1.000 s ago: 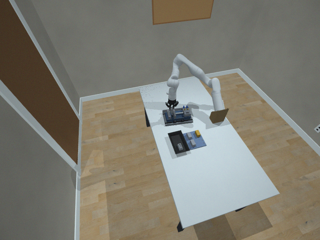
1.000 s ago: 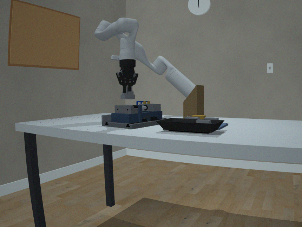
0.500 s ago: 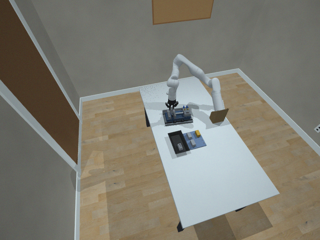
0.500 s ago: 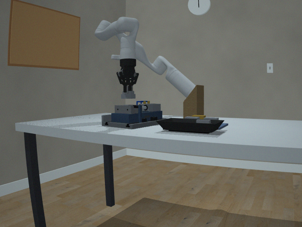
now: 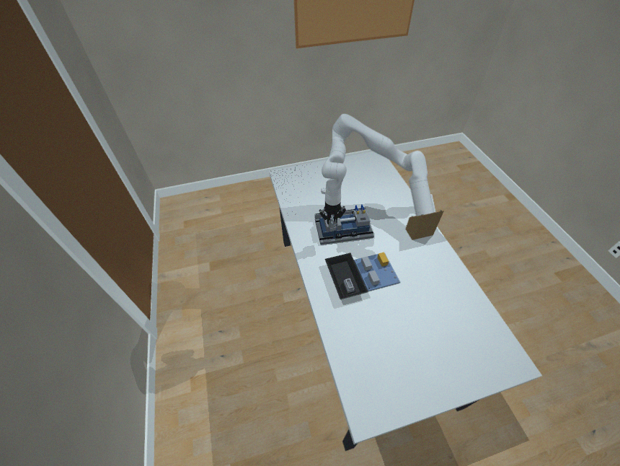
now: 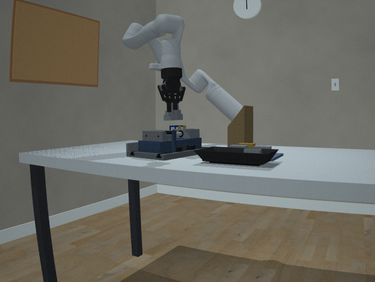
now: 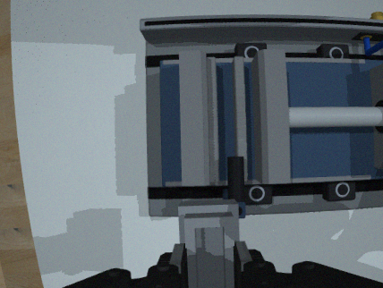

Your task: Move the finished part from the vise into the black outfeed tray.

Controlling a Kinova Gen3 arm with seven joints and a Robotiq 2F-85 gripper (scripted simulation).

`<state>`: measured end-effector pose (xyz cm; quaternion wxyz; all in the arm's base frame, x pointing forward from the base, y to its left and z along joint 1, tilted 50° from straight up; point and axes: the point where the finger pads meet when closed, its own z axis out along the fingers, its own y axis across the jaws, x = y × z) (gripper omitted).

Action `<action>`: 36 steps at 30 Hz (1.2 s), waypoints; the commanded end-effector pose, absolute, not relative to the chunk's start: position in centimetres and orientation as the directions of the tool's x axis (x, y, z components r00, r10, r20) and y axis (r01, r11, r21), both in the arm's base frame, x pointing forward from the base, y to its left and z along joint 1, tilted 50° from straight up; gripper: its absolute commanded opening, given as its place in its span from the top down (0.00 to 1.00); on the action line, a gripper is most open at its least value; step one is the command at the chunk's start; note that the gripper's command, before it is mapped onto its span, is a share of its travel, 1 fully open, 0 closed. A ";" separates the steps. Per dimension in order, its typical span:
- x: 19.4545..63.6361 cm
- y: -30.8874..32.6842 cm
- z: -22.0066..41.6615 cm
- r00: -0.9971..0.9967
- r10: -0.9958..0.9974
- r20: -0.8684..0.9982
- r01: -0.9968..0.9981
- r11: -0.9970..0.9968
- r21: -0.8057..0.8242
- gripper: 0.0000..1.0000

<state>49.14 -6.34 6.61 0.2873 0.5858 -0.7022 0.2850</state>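
Room setting. Grey-beige walls [image 6: 272, 54] with white baseboard [image 5: 536, 200] enclose a light wood-plank floor [image 5: 225, 321]. A white table [image 6: 303, 173] stands on dark legs [image 6: 134, 217]. An orange corkboard [image 6: 54, 45], a round clock [image 6: 247, 7] and a light switch [image 6: 335, 84] hang on the walls.

The finished part [image 6: 172, 115] is held in the gripper [image 6: 172, 111] above the vise [image 6: 165, 142]; the outfeed tray [image 6: 236, 155] is set at the vise's 3 o'clock, exterior view.

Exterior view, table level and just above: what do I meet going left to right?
Vise with the pincer holding the finished part above it → black outfeed tray → blue edge of the mat.
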 end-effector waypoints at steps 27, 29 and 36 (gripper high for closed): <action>50.4 5.0 -8.3 -0.050 -0.643 0.764 -0.996 0.087 0.008 1.00; 50.4 5.1 -8.5 -0.049 -0.643 0.765 -0.996 0.086 0.008 1.00; 50.4 5.2 -8.5 -0.049 -0.642 0.765 -0.996 0.085 0.008 1.00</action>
